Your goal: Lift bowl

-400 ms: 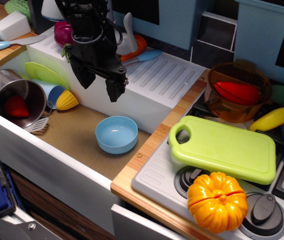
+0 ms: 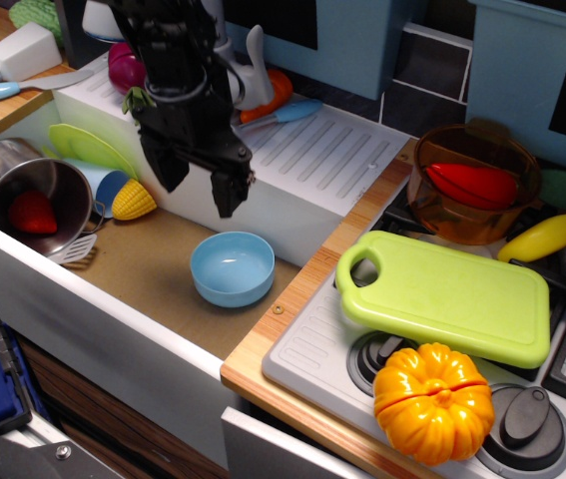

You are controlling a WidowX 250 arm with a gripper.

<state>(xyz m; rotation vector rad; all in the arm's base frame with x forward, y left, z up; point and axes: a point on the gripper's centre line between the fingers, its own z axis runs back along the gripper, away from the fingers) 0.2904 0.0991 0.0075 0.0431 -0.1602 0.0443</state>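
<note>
The light-blue bowl (image 2: 232, 267) sits upright on the brown floor of the sink (image 2: 143, 264), near its right wall and just left of the wooden counter edge; nothing touches it. Above and slightly to the left of it hangs the black gripper (image 2: 201, 180), its jaws spread apart with nothing between them, the two tips pointing down, one toward the sink's middle and the other just over the bowl's far rim but clear of it. At the left end of the sink a shiny steel pot (image 2: 33, 195) lies tipped on its side with a red thing (image 2: 31, 213) inside, and beside it are a green plate (image 2: 88, 148), a blue cup (image 2: 108, 186) and a yellow toy corn cob (image 2: 133, 201). The white ribbed drainboard (image 2: 322, 150) runs behind the sink. To the right, on the stove, a lime-green cutting board (image 2: 447, 297) lies flat, with an orange toy pumpkin (image 2: 432, 402) in front of it and an amber see-through bowl (image 2: 474, 185) holding a red piece behind it. A yellow toy (image 2: 539, 238) rests just right of the amber bowl.
</note>
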